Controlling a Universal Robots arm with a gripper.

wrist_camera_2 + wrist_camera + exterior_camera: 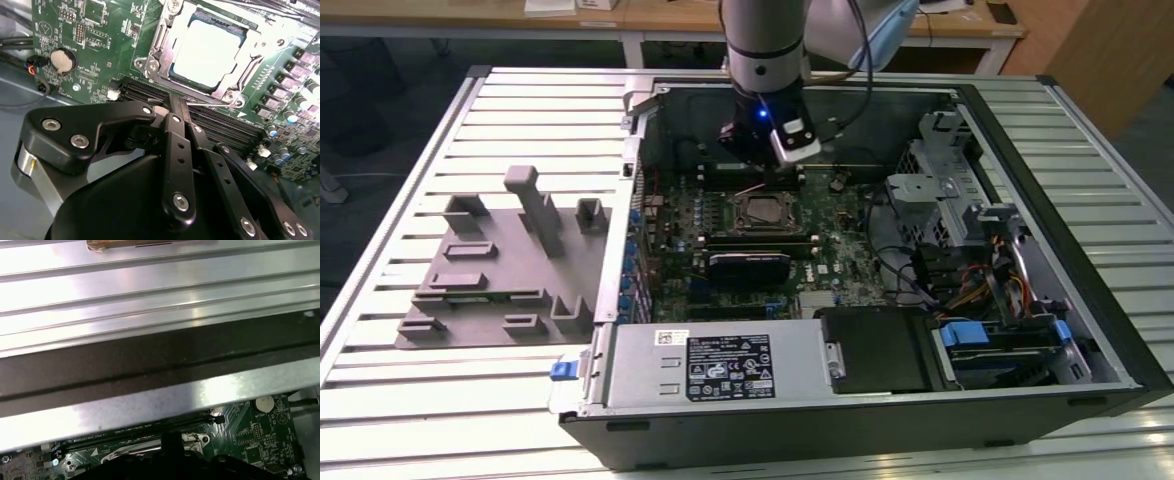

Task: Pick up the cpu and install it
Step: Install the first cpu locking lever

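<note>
Exterior view: tool (781, 160) inside the open computer case (1067, 300), low over the green motherboard (834, 250), just behind the socket frame (765, 213). Grey fixture blocks (500, 265) well apart from the tool, out on the ribbed surface (400, 400). Pale square in the socket too small here to confirm as the cpu.

Second wrist view: cpu (207, 52) seated in the socket frame (155, 62) just ahead of the fingertips, pale metal top up, darker rim visible along one side, frame bars lying around it. Black fingers (176, 150) drawn together to a narrow tip, nothing between them; tool clenched and empty, tip over the memory slots (210, 120) beside the socket, not touching the cpu. Coin battery (62, 61) off to one side of the tool.

First wrist view: case wall (150, 405) and ribbed surface (150, 295) beyond the tool; strip of motherboard (250, 440) near the tool body.

Judgement on handling: light, rigid, flat chip; smooth lid likely slippery; underside contacts and socket presumably delicate. Best taken by two opposite edges at the rim, kept level, never pressed on the lid or tilted in the socket.
</note>
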